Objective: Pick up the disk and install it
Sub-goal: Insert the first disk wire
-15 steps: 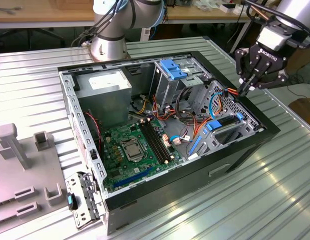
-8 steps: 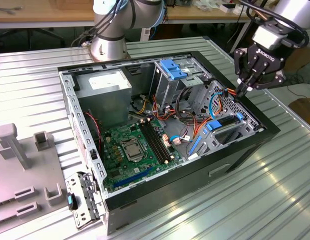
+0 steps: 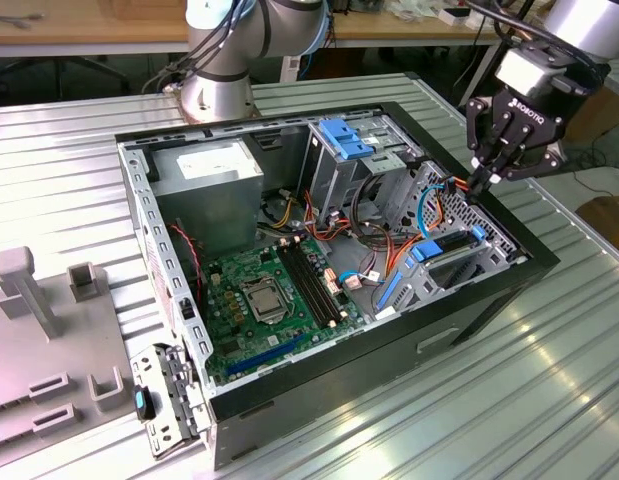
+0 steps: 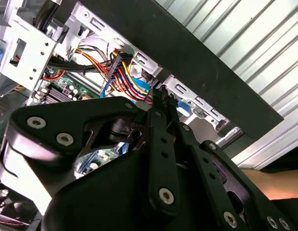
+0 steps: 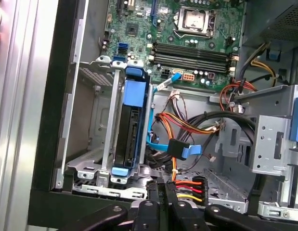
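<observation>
The disk (image 5: 132,127) stands on edge in a metal cage (image 5: 93,77) inside the open computer case (image 3: 389,350), seemingly fully seated. Just beside its blue end hovers the gripper (image 5: 161,188), fingers closed on a power cable connector.

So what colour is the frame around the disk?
Bright blue, around the dark grey disk. It shows best in the first wrist view.

**Blue Against Black and Green**

The fingers (image 5: 153,204) are matte black. Just beside them, the disk (image 5: 132,127) is dark grey framed in bright blue. Touching the fingers, a wire bundle (image 5: 187,190) runs red, orange and yellow. Farther from them, the motherboard (image 5: 187,43) is green. The counter (image 3: 559,380) is ribbed silver.
</observation>
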